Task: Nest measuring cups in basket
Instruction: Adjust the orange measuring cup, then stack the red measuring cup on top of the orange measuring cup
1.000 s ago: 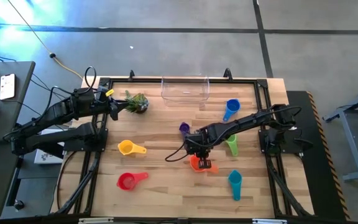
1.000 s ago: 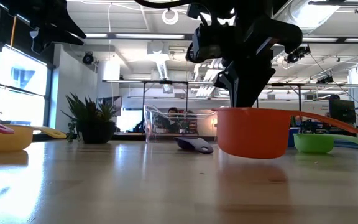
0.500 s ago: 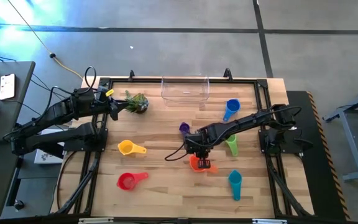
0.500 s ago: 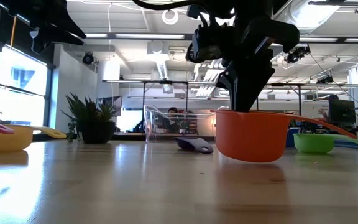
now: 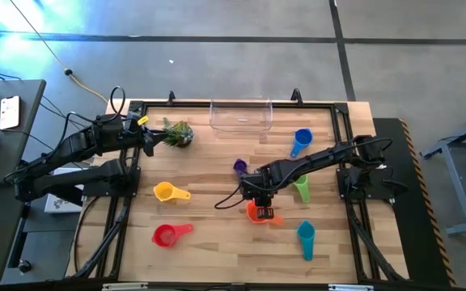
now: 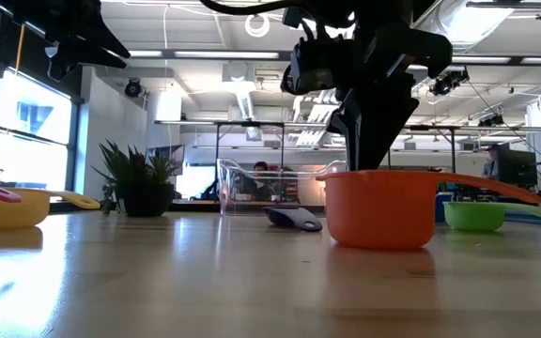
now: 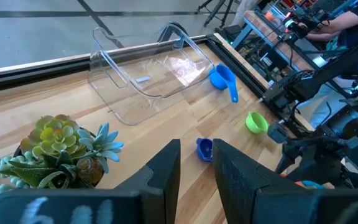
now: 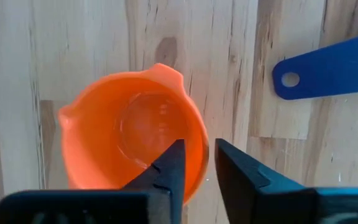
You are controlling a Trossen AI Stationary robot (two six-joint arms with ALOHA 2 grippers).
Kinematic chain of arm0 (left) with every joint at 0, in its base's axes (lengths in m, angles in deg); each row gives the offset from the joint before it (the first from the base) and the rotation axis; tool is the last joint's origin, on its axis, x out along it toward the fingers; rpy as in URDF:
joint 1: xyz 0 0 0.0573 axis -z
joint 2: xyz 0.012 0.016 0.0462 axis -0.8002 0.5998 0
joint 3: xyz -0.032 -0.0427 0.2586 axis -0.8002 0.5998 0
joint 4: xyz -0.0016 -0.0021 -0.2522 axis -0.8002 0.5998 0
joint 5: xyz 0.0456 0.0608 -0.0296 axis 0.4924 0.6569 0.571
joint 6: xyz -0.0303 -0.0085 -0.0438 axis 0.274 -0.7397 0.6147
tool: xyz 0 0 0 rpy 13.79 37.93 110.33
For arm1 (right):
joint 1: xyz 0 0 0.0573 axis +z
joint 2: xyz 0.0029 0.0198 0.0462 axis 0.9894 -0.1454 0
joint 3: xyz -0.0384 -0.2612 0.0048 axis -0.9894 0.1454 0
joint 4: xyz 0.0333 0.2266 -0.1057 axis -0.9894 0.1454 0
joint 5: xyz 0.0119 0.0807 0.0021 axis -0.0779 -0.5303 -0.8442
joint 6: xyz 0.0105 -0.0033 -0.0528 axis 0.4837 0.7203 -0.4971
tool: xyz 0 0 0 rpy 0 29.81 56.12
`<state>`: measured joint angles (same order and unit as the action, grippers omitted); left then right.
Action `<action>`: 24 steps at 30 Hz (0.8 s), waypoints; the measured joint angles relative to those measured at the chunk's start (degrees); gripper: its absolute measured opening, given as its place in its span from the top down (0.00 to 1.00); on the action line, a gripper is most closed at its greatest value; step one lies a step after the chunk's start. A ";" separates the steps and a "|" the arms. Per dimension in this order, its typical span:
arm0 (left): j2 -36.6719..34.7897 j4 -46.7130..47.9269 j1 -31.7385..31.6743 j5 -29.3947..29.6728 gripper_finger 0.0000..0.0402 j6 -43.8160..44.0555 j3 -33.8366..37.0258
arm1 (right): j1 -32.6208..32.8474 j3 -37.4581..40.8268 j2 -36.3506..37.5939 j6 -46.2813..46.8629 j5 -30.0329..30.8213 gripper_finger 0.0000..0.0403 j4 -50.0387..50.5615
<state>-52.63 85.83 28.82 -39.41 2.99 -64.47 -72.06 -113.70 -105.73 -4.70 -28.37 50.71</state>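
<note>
One cup is back down: the orange cup (image 6: 379, 208), which hung tilted just off the table (image 5: 217, 242) a second ago, now sits flat on the wood, mid-table, well short of the basket (image 5: 240, 115). We see the right gripper (image 8: 194, 163) straddling its rim, one finger (image 8: 169, 168) inside, the other outside, and the jaws are easing apart rather than pinching, so we read this as a release, maybe a re-grip. The left gripper (image 7: 196, 171) waits by the plant (image 5: 177, 133), jaws slightly apart, holding nothing. Every other cup we can see lies loose on the table too, so we judge nothing is nested yet
</note>
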 joint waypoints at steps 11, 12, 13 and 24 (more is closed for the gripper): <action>0.00 0.00 0.01 0.00 0.79 -1.71 0.00 | 0.00 -2.53 0.00 1.90 -0.31 0.72 0.95; 0.00 0.00 0.00 0.00 0.79 -1.88 0.00 | 0.00 -3.22 0.00 2.12 -0.30 0.72 1.40; 0.00 0.00 0.01 0.00 0.79 -1.90 0.00 | 0.00 -3.93 0.00 2.84 -0.15 0.72 2.04; 0.00 -0.50 -0.01 -4.08 0.79 -3.18 0.00 | 0.05 -11.38 0.00 11.00 4.46 0.72 8.66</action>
<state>-52.63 85.33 28.81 -43.49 -0.19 -64.47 -72.01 -125.08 -105.73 6.31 -23.91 59.37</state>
